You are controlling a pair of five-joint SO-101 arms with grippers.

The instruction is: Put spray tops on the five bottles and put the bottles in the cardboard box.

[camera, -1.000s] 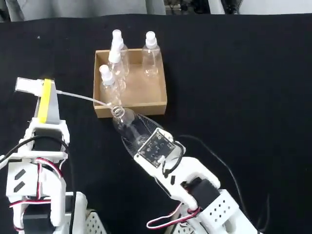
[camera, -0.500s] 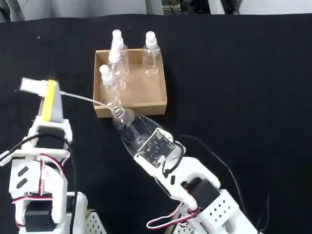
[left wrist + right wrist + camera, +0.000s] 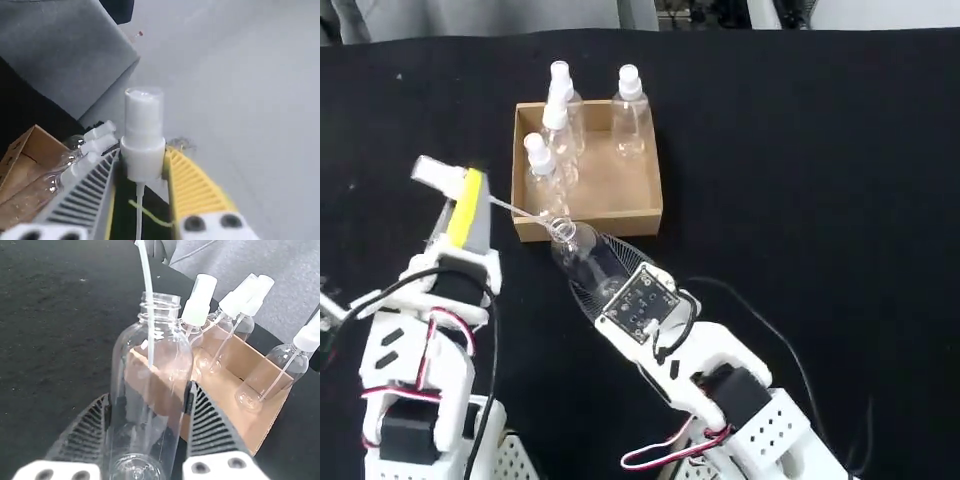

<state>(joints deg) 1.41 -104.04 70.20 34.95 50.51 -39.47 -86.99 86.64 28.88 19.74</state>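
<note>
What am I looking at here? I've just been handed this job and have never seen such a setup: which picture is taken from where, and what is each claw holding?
These are two small robot arms, side by side at a table covered in black. The high view looks down from a fixed camera. The other two pictures come from a camera on each arm's wrist, looking along its claw.

The left gripper is shut on a white spray top. Its thin tube reaches into the open neck of a clear bottle. The right gripper is shut on that bottle, beside the cardboard box, on the arms' side of it. Four bottles with spray tops already on stand inside the box.
</note>
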